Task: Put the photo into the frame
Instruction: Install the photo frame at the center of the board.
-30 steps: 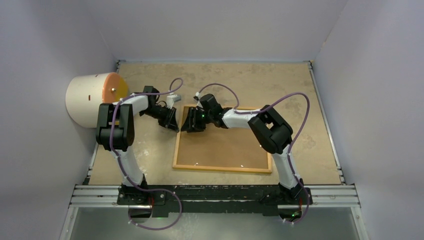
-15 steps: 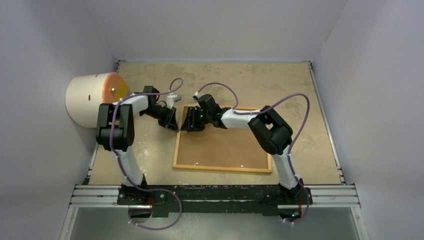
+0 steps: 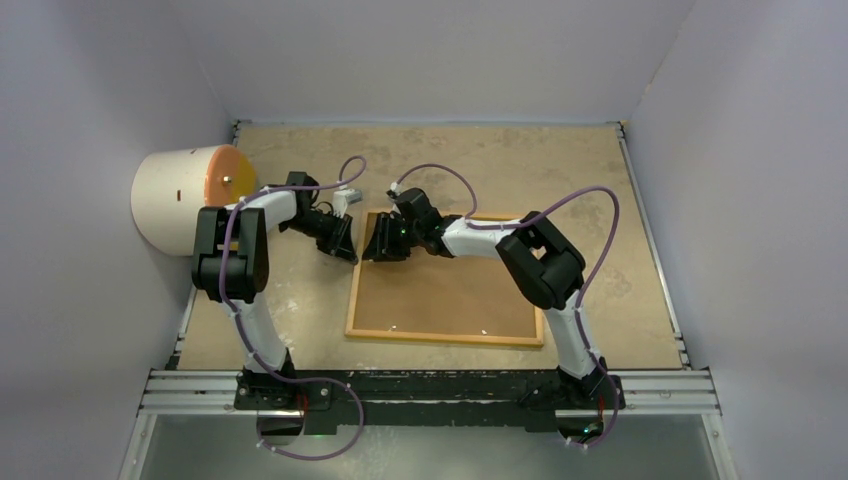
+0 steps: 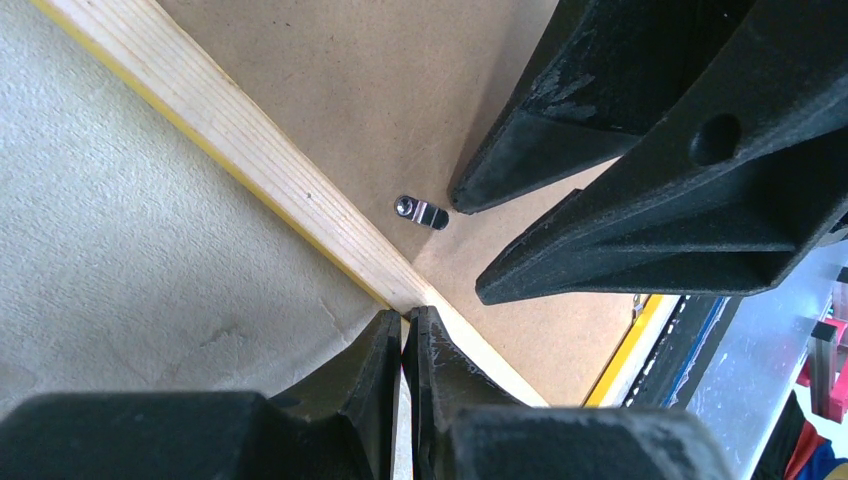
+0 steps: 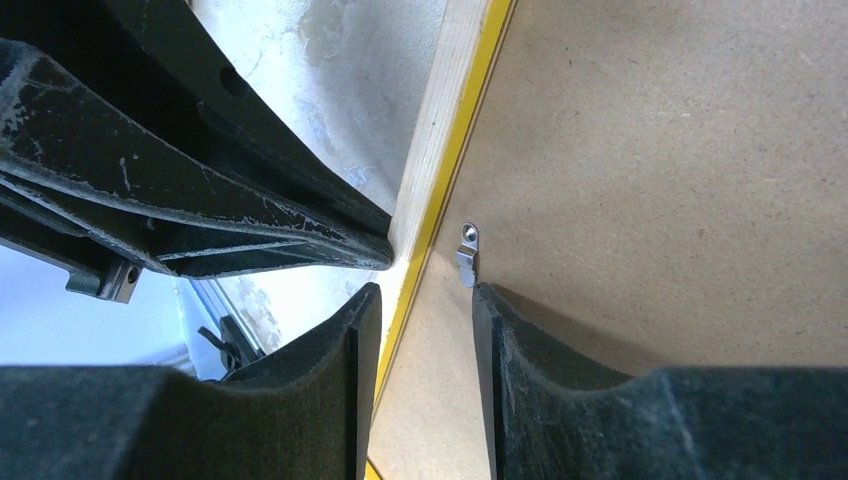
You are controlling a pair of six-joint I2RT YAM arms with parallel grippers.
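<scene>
The frame (image 3: 445, 337) lies face down on the table, light wood back up, with the brown backing board (image 3: 450, 290) inside it. The photo is hidden. My left gripper (image 3: 348, 250) is shut, its tips touching the frame's left rail. My right gripper (image 3: 373, 250) is partly open over the same rail. In the right wrist view it (image 5: 425, 298) straddles the yellow-edged rail (image 5: 440, 130), one finger outside the frame, the other on the backing board (image 5: 680, 150) beside a small metal clip (image 5: 467, 255). The clip also shows in the left wrist view (image 4: 421, 210).
A cream cylinder with an orange face (image 3: 185, 195) lies at the far left by the wall. Walls enclose the table on three sides. A metal rail (image 3: 430, 385) carries the arm bases at the near edge.
My right gripper has edged slightly left toward the frame's left rail. The left gripper and the frame stay where they were.
</scene>
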